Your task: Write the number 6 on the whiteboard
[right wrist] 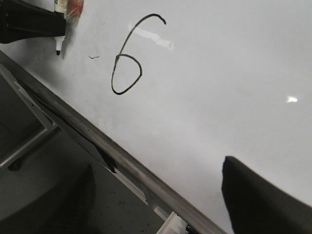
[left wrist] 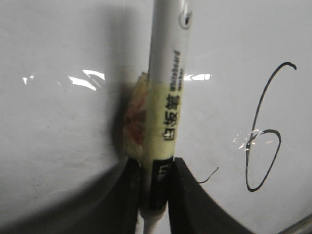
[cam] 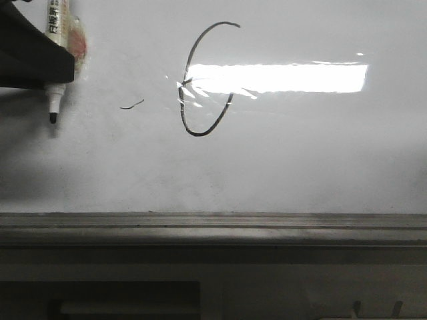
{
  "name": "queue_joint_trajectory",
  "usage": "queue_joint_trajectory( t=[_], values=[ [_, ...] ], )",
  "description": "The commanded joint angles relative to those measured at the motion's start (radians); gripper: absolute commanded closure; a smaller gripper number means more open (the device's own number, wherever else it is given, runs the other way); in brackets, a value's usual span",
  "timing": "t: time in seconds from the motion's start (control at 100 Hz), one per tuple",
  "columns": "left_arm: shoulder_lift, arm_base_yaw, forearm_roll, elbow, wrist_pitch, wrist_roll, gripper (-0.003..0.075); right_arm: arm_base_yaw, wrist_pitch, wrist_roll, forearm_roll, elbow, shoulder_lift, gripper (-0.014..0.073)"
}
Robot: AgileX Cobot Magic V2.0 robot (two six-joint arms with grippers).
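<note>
The number 6 [cam: 189, 60] is drawn in thin black line on the whiteboard [cam: 300, 153], its loop partly washed out by the glare. It also shows in the left wrist view [left wrist: 257, 113] and the right wrist view [right wrist: 113, 73]. My left gripper [cam: 59, 73] is at the board's upper left, shut on a white marker [left wrist: 168, 87] wrapped in yellowish tape. The marker's black tip [cam: 53, 118] is well to the left of the 6. My right gripper [right wrist: 158, 165] is open and empty, low by the board's ledge; it is out of the front view.
A short black squiggle [cam: 132, 104] lies between the marker tip and the 6. A bright rectangular glare [cam: 280, 77] crosses the board. A grey metal ledge [cam: 213, 223] runs along the board's lower edge, with a dark frame [cam: 200, 287] beneath.
</note>
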Motion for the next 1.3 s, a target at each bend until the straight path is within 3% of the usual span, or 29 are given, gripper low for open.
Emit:
queue_joint_trajectory(
  t=[0.0, 0.13, 0.44, 0.61, 0.87, 1.101, 1.211, 1.291],
  values=[
    [0.000, 0.003, 0.016, -0.029, -0.042, -0.005, 0.0738, -0.006, -0.065, -0.002, 0.027, -0.026, -0.003, 0.0106],
    [0.000, 0.003, 0.024, -0.029, -0.042, -0.005, 0.0700, -0.006, -0.065, -0.002, 0.027, -0.026, -0.003, 0.0106],
    [-0.009, 0.003, 0.024, -0.029, -0.028, -0.005, 0.0305, -0.006, -0.063, -0.002, 0.018, -0.026, -0.003, 0.0106],
    [-0.063, 0.005, 0.041, -0.029, -0.032, -0.005, 0.0198, -0.006, -0.059, -0.002, 0.004, -0.026, -0.003, 0.0106],
    [-0.221, 0.005, 0.113, -0.029, -0.009, -0.005, 0.0189, -0.006, -0.059, -0.002, 0.003, -0.026, -0.003, 0.0106],
    [-0.388, 0.005, 0.284, -0.029, 0.066, -0.005, 0.0215, -0.006, -0.078, -0.002, 0.053, -0.026, -0.009, 0.0117],
    [-0.451, 0.005, 0.347, -0.029, 0.129, -0.005, 0.0297, -0.006, -0.171, -0.004, 0.108, -0.024, -0.049, 0.0275],
    [-0.495, 0.005, 0.385, -0.029, 0.183, -0.005, 0.0441, -0.006, -0.239, -0.004, 0.108, -0.004, -0.095, 0.0470]
  ],
)
